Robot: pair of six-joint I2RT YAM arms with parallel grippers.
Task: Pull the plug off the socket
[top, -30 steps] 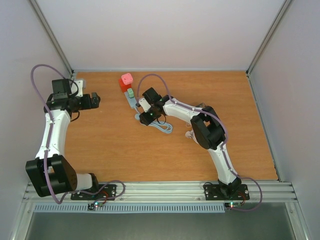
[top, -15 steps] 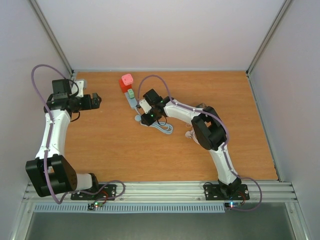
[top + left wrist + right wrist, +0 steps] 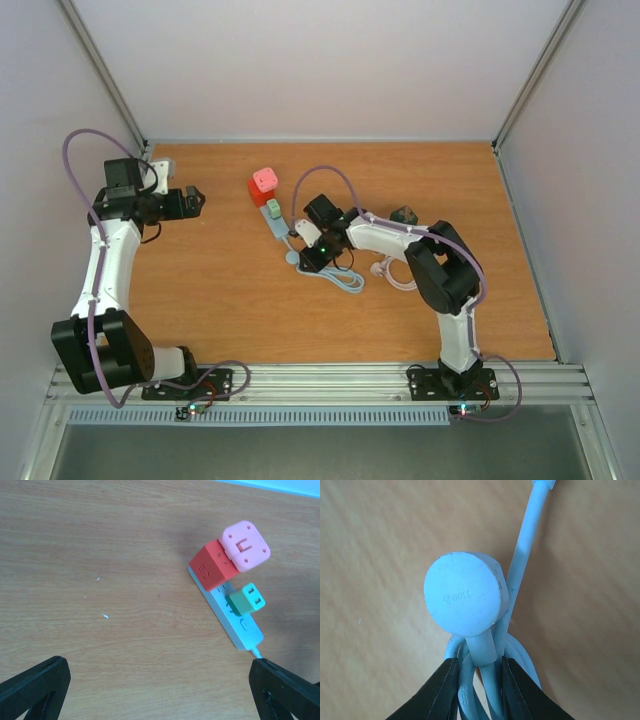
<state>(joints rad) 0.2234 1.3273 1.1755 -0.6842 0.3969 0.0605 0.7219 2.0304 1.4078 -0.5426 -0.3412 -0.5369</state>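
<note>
The power strip (image 3: 277, 222) lies on the wooden bench (image 3: 220, 300), slightly left of the middle and angled, with its far end pointing to the back left. A red block (image 3: 211, 570) sits on that far end, and a pink block (image 3: 245, 545) is stuck to the red block's outer side. Just beside them on the strip's face is the green plug (image 3: 246, 598), which is seated in the strip and shows two slots on its top.

A pale blue cord (image 3: 526, 555) leaves the strip's near end and runs to a loose coil (image 3: 348, 282) on the bench in front of the right arm. It ends in a round plug (image 3: 462, 599), which is held face up just above the wood near the strip's near end and apart from any outlet.

The right tool (image 3: 479, 680) is narrow. Its two black fingers (image 3: 444, 690) are closed around the cord strands just below the round plug's neck, with coil loops beneath them.

The left tool (image 3: 156, 664) stands wide with nothing between its fingers. It hovers at the back left of the bench, well apart from the strip, facing the red and pink blocks.

A small dark object (image 3: 405, 213) sits beyond the right arm's elbow, too small to identify.
</note>
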